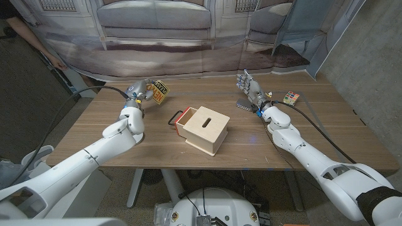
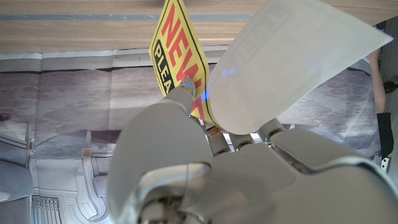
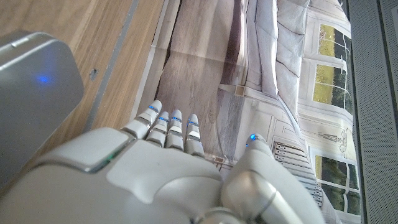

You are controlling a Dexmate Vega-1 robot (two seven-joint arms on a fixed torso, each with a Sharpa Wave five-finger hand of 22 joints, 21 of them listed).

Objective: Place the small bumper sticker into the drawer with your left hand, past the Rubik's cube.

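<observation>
- The small yellow bumper sticker (image 1: 157,93) with red and black lettering is being held up in the air above the far left part of the tabletop, well apart from the drawer; in the left wrist view (image 2: 179,56) it is seen pinched between the fingers, printed face outward.
- The left hand (image 1: 139,91) is being kept clenched on the sticker, apparently raised so that the thin sheet can be carried without dragging on the wood.
- The light wooden box (image 1: 204,129) with a slot in its top is sitting near the middle of the tabletop; its red-rimmed drawer (image 1: 180,118) is being left pulled out toward the left hand's side, probably to receive the sticker.
- The multicoloured Rubik's cube (image 1: 290,98) is lying near the far right corner.
- The right hand (image 1: 249,86) is being held released, fingers extended and level, grasping nothing, beside the cube and out of the way.
- The wooden table (image 1: 113,147) is carrying everything.
</observation>
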